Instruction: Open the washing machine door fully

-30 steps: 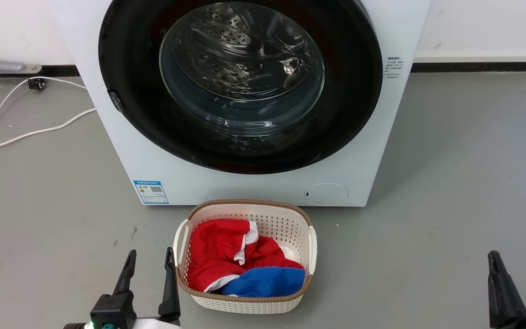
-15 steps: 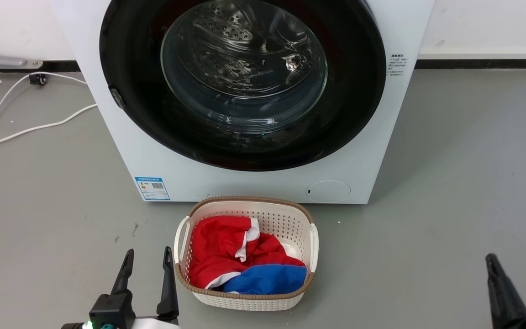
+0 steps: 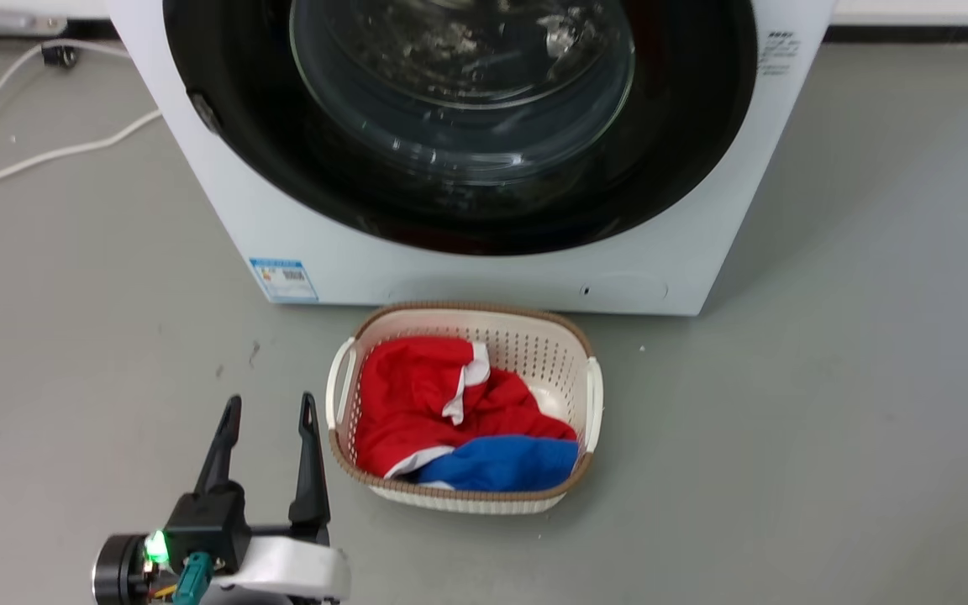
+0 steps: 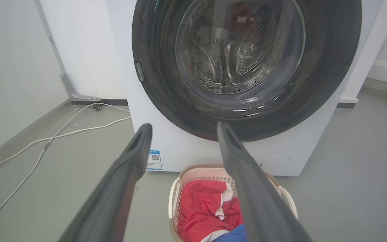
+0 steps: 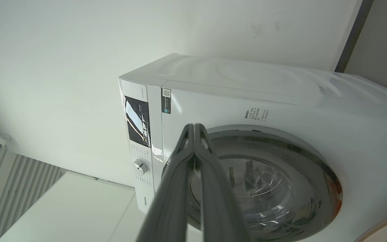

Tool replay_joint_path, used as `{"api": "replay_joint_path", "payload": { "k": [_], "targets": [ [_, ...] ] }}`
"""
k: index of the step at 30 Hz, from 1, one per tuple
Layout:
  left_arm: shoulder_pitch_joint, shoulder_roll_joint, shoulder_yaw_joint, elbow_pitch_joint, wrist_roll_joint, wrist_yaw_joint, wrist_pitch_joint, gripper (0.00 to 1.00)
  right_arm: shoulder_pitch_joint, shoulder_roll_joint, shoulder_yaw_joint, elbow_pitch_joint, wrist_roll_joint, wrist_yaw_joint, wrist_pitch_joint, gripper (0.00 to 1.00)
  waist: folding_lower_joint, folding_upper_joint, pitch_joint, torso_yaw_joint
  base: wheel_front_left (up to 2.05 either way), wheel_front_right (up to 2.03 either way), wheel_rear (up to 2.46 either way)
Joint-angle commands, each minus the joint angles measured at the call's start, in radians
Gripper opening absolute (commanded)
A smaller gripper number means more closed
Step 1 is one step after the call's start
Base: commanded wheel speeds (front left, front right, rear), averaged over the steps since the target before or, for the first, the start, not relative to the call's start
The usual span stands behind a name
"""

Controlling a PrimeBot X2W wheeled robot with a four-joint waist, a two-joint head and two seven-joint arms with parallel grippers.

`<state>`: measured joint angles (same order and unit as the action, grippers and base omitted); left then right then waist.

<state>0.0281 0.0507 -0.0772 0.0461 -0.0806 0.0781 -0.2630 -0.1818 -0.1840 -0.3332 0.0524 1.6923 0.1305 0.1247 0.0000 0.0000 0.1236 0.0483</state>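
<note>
Left gripper: I see fingers spread, empty; one basket right of them.
Right gripper: fingers pressed together.
Washing machine door: one, closed, ahead of both.
Right wrist view adds: one dial.

The washing machine is white, its washing machine door glossy black around clear glass, with a blue sticker. The laundry basket is cream, hole-dotted, brown-rimmed, holding red cloth with white trim and blue cloth. The floor is grey.
</note>
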Motion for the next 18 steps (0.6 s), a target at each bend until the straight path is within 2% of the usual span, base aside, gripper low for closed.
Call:
{"api": "replay_joint_path", "payload": {
  "k": [1, 9, 13, 18],
  "targets": [
    [-0.022, 0.0, 0.0, -0.01, 0.012, 0.003, -0.003, 1.0, -0.053, -0.026, -0.01, 0.021, 0.001, 0.0, 0.011, 0.0, 0.0, 0.0, 0.045, 0.016, 0.0, 0.0, 0.0],
    [-0.107, 0.0, -0.02, -0.054, 0.025, 0.013, -0.003, 1.0, -0.35, -0.181, -0.004, 0.159, -0.052, 0.0, 0.058, 0.0, 0.0, 0.0, 0.18, 0.059, 0.0, 0.0, 0.0],
    [-0.152, 0.0, -0.031, -0.071, 0.024, 0.019, -0.003, 1.0, -0.538, -0.261, 0.062, 0.266, -0.093, 0.0, 0.112, 0.0, 0.0, 0.0, 0.253, 0.086, 0.0, 0.0, 0.0],
    [-0.185, 0.0, -0.053, -0.085, 0.012, 0.03, -0.003, 1.0, -0.701, -0.319, 0.149, 0.364, -0.149, 0.0, 0.177, 0.0, 0.0, 0.0, 0.313, 0.115, 0.0, 0.0, 0.0]
  ]
}}
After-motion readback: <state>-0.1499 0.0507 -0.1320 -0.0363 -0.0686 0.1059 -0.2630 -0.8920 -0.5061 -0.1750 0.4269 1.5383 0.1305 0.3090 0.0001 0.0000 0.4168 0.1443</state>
